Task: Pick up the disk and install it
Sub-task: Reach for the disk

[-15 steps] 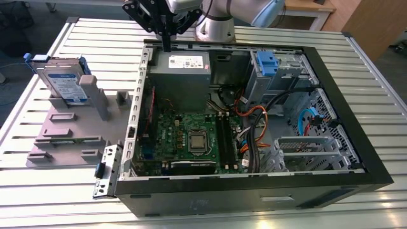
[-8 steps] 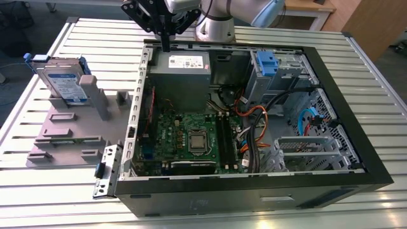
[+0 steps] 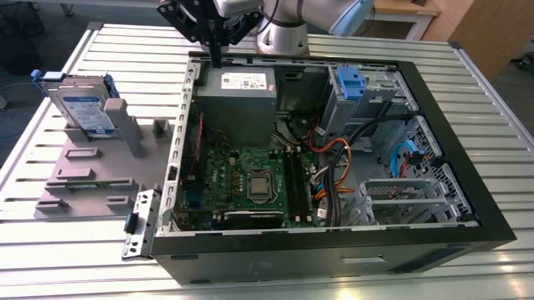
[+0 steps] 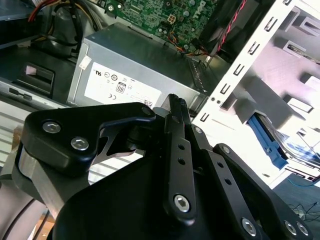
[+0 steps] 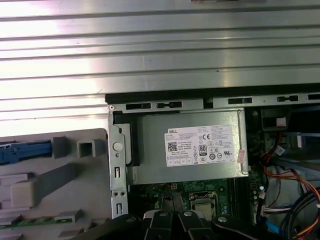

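One disk (image 3: 84, 111), upper left of the exterior view. It stands on edge with the label face showing and the blue carrier around it, slotted into the far corner of one grey fixture (image 3: 92, 172) (the disk (image 5: 25, 151) shows edge-on as a blue strip in the first wrist view). The fixture lies flat on the slatted metal table (image 3: 125, 44), just beside the one open computer case (image 3: 334, 247), on the exterior view's left. There is open air above the disk and bare slats behind it and toward the frame's left edge. A grey post of the fixture stands just beside the disk on the case side.

One gripper (image 3: 216, 59), top centre of the exterior view. Its fingers are drawn together, narrow, with nothing between them. It hangs over the case's rear rim, above the corner of the one power supply (image 3: 237, 94). In the second wrist view the gripper (image 4: 175, 105) tip sits over the supply's stickered face. It is well apart from the disk, with the case's side wall between them.

Inside the case there is one motherboard (image 3: 250, 181) at centre and one blue latch (image 3: 351, 81) on the grey drive bay (image 3: 371, 103), upper right. Cables are bunched between the board and the bay.
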You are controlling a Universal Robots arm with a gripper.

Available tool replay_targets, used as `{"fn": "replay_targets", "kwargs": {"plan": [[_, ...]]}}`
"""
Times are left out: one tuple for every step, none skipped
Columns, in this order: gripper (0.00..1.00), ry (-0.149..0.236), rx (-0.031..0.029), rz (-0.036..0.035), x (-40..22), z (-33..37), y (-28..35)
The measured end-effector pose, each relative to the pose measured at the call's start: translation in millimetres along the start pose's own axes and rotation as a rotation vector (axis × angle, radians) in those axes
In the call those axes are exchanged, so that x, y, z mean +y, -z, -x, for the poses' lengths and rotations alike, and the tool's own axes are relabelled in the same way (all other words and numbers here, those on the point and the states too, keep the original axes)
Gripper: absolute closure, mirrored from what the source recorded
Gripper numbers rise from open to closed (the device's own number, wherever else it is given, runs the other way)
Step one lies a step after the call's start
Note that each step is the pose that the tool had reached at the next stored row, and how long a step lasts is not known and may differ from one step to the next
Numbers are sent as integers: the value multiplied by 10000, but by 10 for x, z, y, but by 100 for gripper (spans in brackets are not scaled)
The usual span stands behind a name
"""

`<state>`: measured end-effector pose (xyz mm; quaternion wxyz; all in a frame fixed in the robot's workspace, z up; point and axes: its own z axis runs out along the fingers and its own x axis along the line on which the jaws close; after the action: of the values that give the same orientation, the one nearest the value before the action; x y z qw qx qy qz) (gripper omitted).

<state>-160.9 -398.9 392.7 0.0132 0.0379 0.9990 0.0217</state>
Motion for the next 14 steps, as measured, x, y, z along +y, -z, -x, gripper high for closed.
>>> {"fn": "replay_targets", "kwargs": {"plan": [[89, 0, 1, -1, 0, -3, 1], [89, 0, 1, -1, 0, -6, 1], [89, 0, 1, -1, -1, -9, 1], [89, 0, 0, -1, -1, -12, 1], [89, 1, 1, -1, -1, -16, 1], [89, 0, 0, -1, -2, -19, 1], [89, 0, 1, -1, -2, -22, 1], [89, 1, 0, 0, -2, -25, 1], [89, 0, 1, -1, -2, -28, 1], [89, 1, 1, -1, -2, -30, 1], [89, 0, 1, -1, -3, -33, 1], [89, 0, 1, 0, -3, -35, 1], [89, 0, 1, -1, -3, -37, 2], [89, 0, 0, -1, -3, -40, 1]]}}
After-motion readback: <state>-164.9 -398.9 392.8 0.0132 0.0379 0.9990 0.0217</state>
